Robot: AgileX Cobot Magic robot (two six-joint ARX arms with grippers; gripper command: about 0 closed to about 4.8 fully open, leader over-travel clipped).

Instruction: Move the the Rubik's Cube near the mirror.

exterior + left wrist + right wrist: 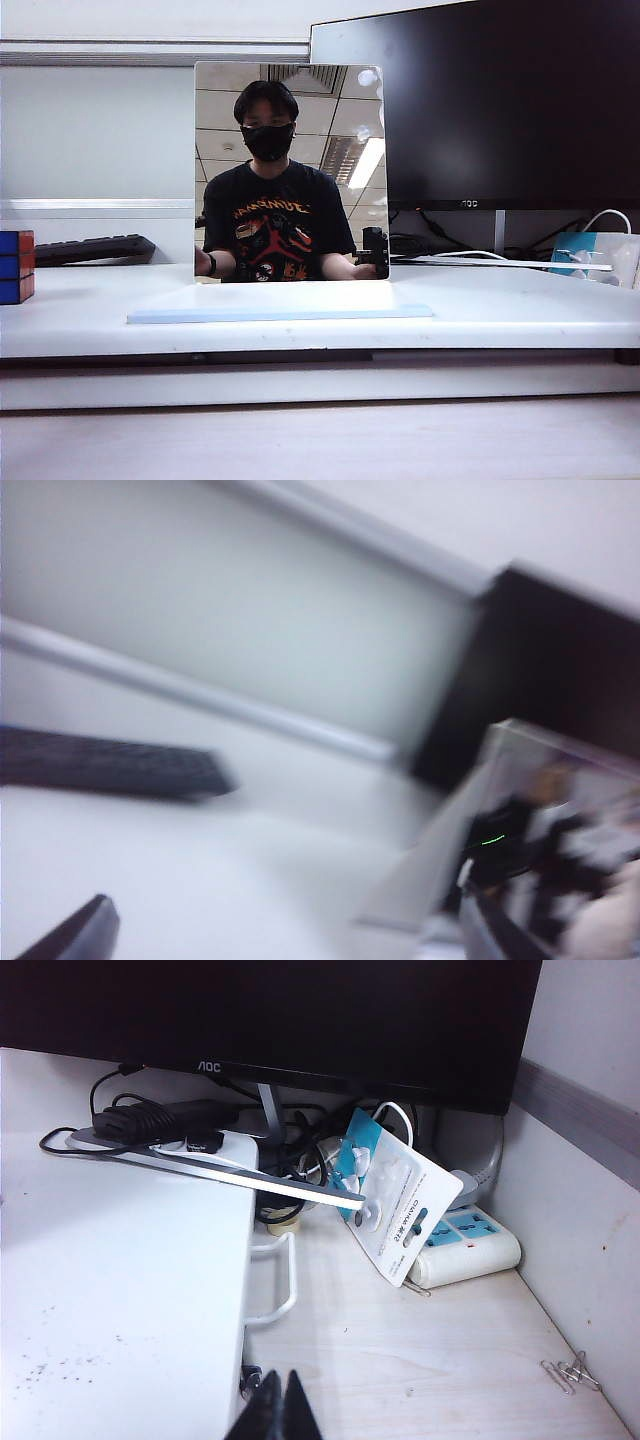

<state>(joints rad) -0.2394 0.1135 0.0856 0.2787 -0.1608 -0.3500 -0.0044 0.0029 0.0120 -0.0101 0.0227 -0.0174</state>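
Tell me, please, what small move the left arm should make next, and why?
Probably swing the left gripper toward the Rubik's Cube. The cube sits at the far left edge of the exterior view, well apart from the mirror, and the open fingers hold nothing. The right gripper is shut, off by the monitor.

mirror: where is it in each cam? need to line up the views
Exterior: mirror stands centre on the white table, left of the black monitor.
Left wrist: mirror blurred, low at the frame's edge.
Right wrist: not in view.
Shared landmark: the black monitor shows in all three.
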